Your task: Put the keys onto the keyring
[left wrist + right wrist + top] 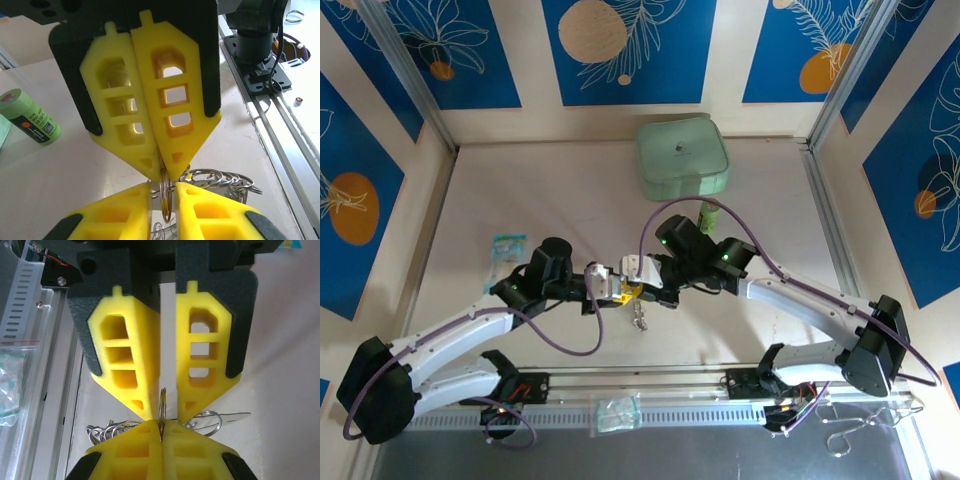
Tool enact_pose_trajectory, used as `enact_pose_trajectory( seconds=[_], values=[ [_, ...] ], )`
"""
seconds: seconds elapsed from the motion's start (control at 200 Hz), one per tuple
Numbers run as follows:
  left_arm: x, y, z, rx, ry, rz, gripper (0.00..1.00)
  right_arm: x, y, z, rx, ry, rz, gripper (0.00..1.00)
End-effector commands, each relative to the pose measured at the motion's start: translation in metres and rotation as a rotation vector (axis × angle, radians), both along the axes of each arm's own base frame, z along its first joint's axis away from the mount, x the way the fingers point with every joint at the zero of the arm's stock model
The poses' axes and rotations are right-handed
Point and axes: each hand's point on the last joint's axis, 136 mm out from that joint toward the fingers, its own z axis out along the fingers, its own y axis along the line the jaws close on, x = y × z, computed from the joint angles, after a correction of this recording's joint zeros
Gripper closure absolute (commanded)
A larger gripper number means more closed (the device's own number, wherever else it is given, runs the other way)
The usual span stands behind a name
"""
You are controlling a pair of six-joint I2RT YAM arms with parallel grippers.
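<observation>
Your right gripper point(162, 175) pinches the keyring and your left gripper point(161, 412) is closing on it point(166, 200) (tips meeting mid-table).

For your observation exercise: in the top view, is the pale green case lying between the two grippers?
No, the pale green case lies at the table's far side, beyond both arms.

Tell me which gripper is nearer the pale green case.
Right. The right gripper sits just below the pale green case, toward the table's middle; the left gripper lies farther left and nearer the bases.
</observation>
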Motion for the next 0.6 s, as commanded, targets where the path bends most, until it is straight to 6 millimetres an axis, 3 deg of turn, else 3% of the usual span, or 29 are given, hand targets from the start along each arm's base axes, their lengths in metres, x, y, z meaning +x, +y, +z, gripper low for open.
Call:
enact_pose_trajectory(
  seconds=[0.0, 0.075, 0.195, 0.26, 0.36, 0.595],
  values=[
    [-0.004, -0.003, 0.015, -0.029, -0.019, -0.030, 0.88, -0.004, 0.001, 0.005, -0.018, -0.017, 0.031, 1.00],
    [-0.006, -0.003, 0.015, -0.033, -0.017, -0.037, 0.96, -0.002, 0.001, 0.006, -0.005, -0.013, 0.014, 1.00],
    [-0.007, -0.003, 0.017, -0.045, -0.020, -0.041, 1.00, 0.002, -0.008, 0.013, 0.117, 0.022, -0.059, 0.70],
    [-0.008, -0.004, 0.019, -0.060, -0.023, -0.045, 1.00, 0.005, -0.014, 0.019, 0.225, 0.038, -0.110, 0.61],
    [-0.009, -0.004, 0.020, -0.076, -0.026, -0.049, 1.00, 0.002, -0.017, 0.025, 0.328, 0.057, -0.146, 0.59],
    [-0.011, -0.006, 0.019, -0.085, -0.022, -0.067, 1.00, 0.001, -0.017, 0.014, 0.343, 0.084, -0.180, 0.59]
  ],
)
